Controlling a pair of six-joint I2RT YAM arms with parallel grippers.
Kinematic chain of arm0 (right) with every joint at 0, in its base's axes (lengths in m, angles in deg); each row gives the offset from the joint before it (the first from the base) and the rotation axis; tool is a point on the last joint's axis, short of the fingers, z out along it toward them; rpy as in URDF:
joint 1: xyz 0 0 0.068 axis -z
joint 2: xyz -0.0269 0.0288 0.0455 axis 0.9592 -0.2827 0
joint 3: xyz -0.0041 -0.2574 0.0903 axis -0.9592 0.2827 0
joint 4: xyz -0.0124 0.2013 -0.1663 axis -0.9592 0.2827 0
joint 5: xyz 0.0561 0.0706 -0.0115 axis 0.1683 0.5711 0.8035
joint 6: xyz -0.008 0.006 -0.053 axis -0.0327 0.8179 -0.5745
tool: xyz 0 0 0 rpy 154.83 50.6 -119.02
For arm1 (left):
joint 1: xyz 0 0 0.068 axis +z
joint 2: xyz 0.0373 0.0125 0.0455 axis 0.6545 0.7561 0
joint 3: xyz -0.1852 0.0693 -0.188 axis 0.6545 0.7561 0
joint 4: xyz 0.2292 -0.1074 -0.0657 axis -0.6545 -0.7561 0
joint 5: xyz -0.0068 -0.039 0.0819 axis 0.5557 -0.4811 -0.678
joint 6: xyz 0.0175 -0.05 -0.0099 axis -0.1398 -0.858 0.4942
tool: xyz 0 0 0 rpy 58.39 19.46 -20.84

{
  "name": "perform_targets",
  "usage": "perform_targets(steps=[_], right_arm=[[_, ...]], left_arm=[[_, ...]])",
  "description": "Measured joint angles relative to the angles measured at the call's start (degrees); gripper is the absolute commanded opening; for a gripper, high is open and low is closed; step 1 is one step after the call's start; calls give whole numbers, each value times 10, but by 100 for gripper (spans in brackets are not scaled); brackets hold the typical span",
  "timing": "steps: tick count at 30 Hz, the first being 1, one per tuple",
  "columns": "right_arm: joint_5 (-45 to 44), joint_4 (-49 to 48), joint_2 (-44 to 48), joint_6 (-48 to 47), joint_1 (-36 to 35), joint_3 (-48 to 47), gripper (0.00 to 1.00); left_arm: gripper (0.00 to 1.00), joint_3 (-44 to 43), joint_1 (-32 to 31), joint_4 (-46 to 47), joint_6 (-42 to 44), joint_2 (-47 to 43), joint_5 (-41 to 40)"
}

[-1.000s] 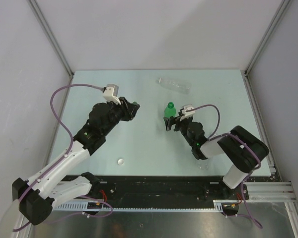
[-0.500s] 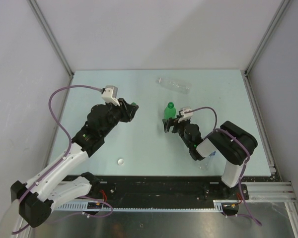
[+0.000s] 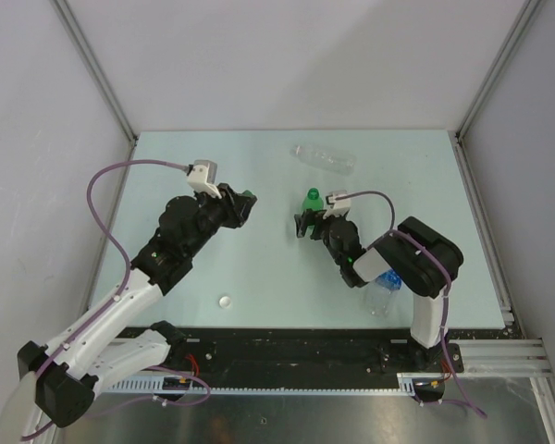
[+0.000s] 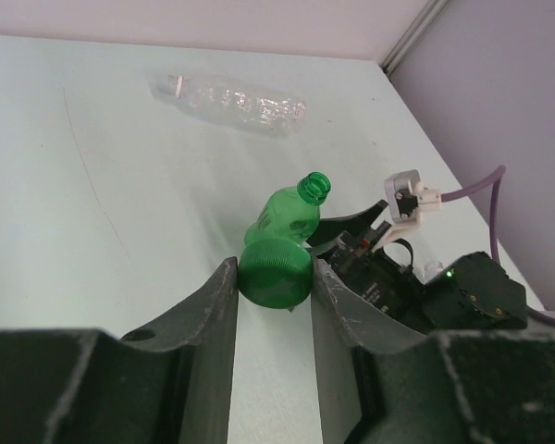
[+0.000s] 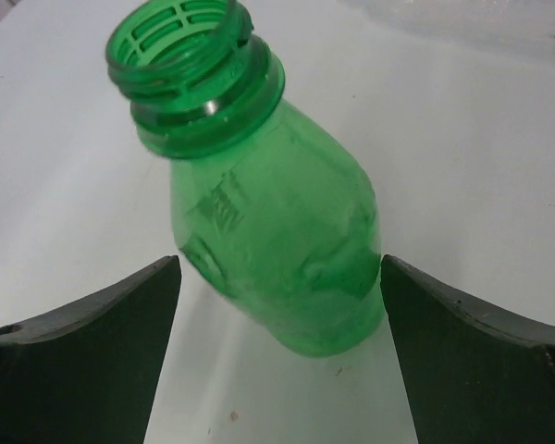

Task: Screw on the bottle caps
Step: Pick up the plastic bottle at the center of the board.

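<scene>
My left gripper (image 3: 244, 205) is shut on the green cap (image 3: 250, 194), pinched at the fingertips in the left wrist view (image 4: 276, 273). The translucent green bottle (image 3: 309, 200) is open-mouthed and tilted. My right gripper (image 3: 304, 222) holds it low on its body, one finger against each side (image 5: 279, 264). The bottle (image 5: 268, 213) fills the right wrist view and also shows just beyond the cap in the left wrist view (image 4: 287, 215). The cap is left of the bottle's mouth, apart from it. One white cap (image 3: 225, 301) lies near the front edge. The other white cap is out of view.
The clear unlabelled bottle (image 3: 324, 159) lies on its side at the back and also shows in the left wrist view (image 4: 231, 97). The clear bottle with the blue label (image 3: 385, 289) lies under my right arm near the front. Grey walls enclose the pale green table (image 3: 259, 268).
My right gripper has carried the green bottle left and a little back, towards the left gripper. The left gripper with the green cap has barely moved.
</scene>
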Motion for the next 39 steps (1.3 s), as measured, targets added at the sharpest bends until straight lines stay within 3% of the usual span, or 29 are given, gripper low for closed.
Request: perform_targets(steps=[5,22,29,39], right_arm=[[-20,68,-12,9,0,-46,93],[-30,154,-33,36,15,-78,67],[-32,164,-33,24,14,-84,38],[-31,210,-3,-102,-35,-85,24]], left_arm=[[25,0,0,0,9,0,1],[24,5,0,1,27,-27,4],[24,11,0,0,32,-27,5],[23,11,0,4,32,-21,24]])
